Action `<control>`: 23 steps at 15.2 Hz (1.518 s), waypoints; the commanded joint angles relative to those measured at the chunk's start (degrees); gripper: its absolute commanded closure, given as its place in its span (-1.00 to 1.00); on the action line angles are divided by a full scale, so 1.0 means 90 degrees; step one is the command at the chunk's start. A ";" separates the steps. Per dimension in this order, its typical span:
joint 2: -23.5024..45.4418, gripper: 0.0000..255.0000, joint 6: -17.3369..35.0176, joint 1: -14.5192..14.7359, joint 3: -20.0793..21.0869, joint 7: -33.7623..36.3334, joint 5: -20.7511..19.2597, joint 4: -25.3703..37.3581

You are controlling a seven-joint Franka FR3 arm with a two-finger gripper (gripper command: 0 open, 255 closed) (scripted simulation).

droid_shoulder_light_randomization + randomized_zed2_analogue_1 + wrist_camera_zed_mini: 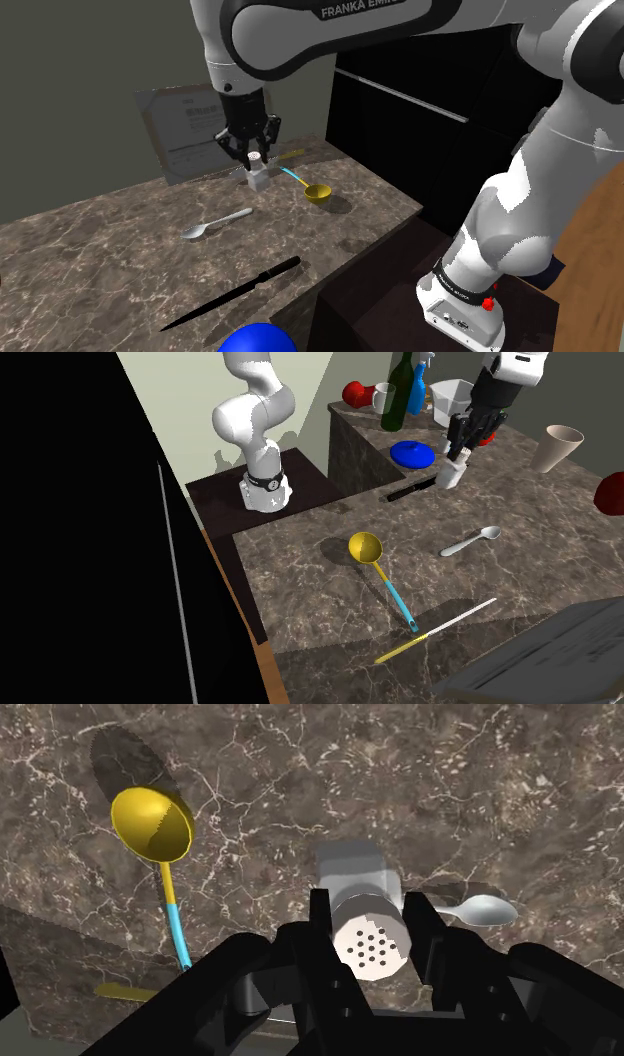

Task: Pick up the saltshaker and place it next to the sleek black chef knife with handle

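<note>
My black gripper (254,155) is shut on the saltshaker (259,178), a pale grey block with a round perforated top. In the wrist view the two fingers (322,919) clasp its cap (372,942) from both sides, and the marble counter lies well below it. The saltshaker (452,473) hangs under the gripper (459,449), lifted off the counter to one side of the spoon. The slim black chef knife (236,292) lies flat near the counter's front edge, at the shoulder view's lower left. It is the dark streak (406,491) in the second exterior view.
A white spoon (215,224) lies between shaker and knife. A yellow ladle (316,191) with a blue handle rests beside them. A flat grey board (185,130) leans at the back wall. A blue round object (258,338) sits past the knife. Bottles, cups and mugs (400,394) stand on the neighbouring counter.
</note>
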 commanded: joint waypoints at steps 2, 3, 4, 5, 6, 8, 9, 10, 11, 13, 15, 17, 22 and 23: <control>0.0573 1.00 -0.0197 0.0224 0.0214 0.0476 -0.0187 0.0684; 0.0778 1.00 -0.0267 0.0313 0.0277 0.0633 -0.0262 0.0926; 0.0989 1.00 -0.0344 0.0409 0.0335 0.0786 -0.0341 0.1180; 0.1207 1.00 -0.0428 0.0514 0.0385 0.0936 -0.0426 0.1447; 0.1379 1.00 -0.0497 0.0600 0.0419 0.1049 -0.0493 0.1660; 0.1381 1.00 -0.0328 0.0598 0.0407 0.1062 -0.0497 0.1493; 0.1385 1.00 -0.0244 0.0595 0.0405 0.1070 -0.0500 0.1412; 0.1391 1.00 -0.0161 0.0592 0.0402 0.1078 -0.0505 0.1333; 0.1398 1.00 -0.0078 0.0589 0.0400 0.1086 -0.0510 0.1257; 0.1416 1.00 0.0086 0.0584 0.0395 0.1105 -0.0523 0.1109; 0.1441 1.00 0.0247 0.0582 0.0389 0.1125 -0.0540 0.0968; 0.1471 1.00 0.0407 0.0580 0.0384 0.1147 -0.0559 0.0834; 0.1571 1.00 0.0798 0.0582 0.0366 0.1210 -0.0621 0.0529; 0.1595 1.00 0.0875 0.0583 0.0362 0.1224 -0.0635 0.0473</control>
